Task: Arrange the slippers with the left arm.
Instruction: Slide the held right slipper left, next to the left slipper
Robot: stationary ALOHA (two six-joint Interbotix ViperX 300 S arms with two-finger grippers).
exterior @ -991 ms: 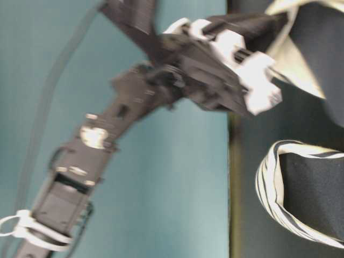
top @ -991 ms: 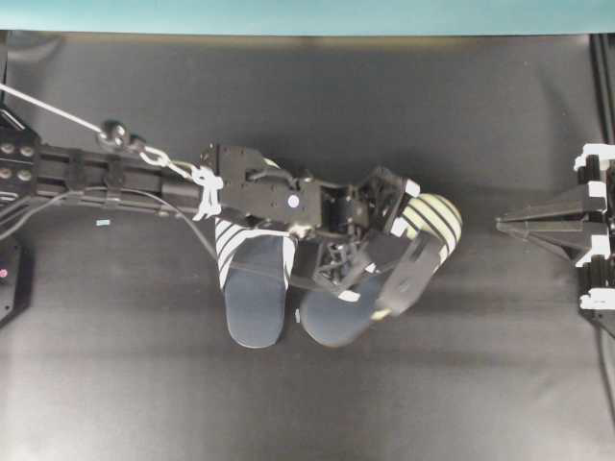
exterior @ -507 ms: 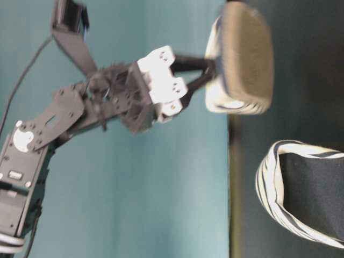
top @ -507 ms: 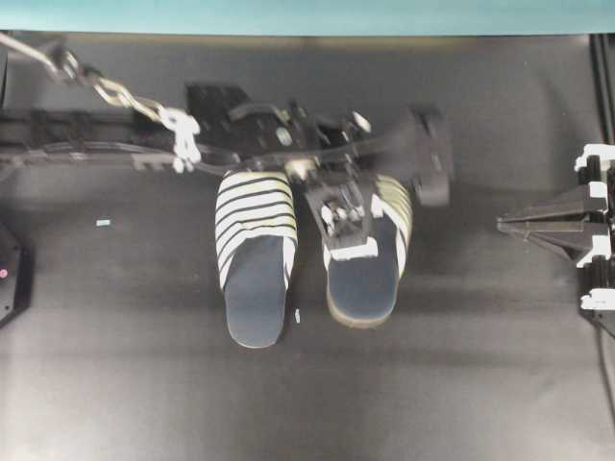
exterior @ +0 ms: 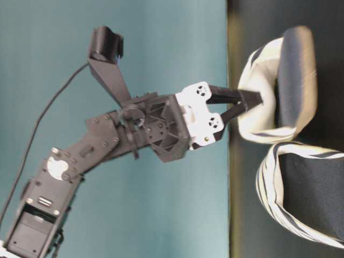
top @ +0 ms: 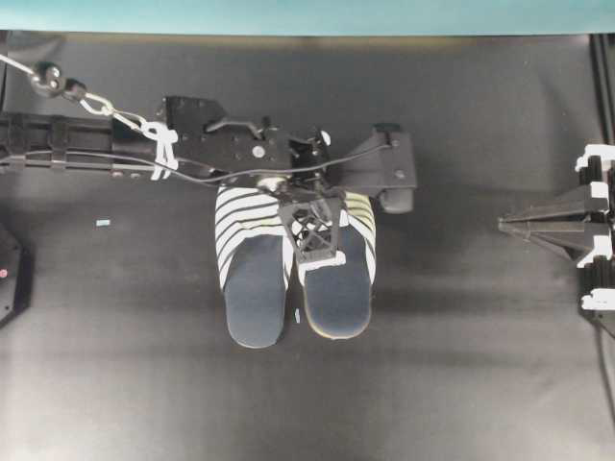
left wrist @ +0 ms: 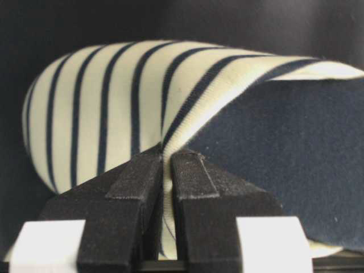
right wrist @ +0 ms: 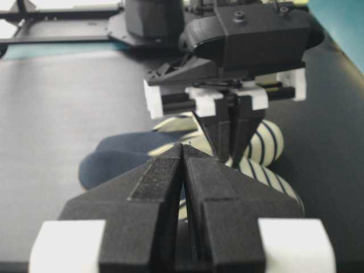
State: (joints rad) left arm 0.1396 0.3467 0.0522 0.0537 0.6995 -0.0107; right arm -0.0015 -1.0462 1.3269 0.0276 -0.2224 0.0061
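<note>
Presently, item one: pair of slippers, striped cream-and-navy uppers, navy insoles, at centre of the overhead frame on the dark tabletop (top: 480,365). Left slipper (top: 254,274) lies flat, heel toward the lower edge. Right slipper (top: 338,279) sits just beside it, heel level with its mate's, nipped by the left hand (top: 313,252), whose jaws are pressed together on the rim of the striped upper (the wrist view shows the fabric puckered between them). Whether its sole rests fully on the tabletop cannot be told.

Handling, by judgement: light, soft, pliant cloth; the upper buckles under a pinch, so the rim by the insole looks the surest hold.

Item two: right hand (top: 509,224), closed on nothing, at the right edge, well apart.

Room: open tabletop lies below and either side of the pair; teal border (top: 307,14) along the top.
</note>
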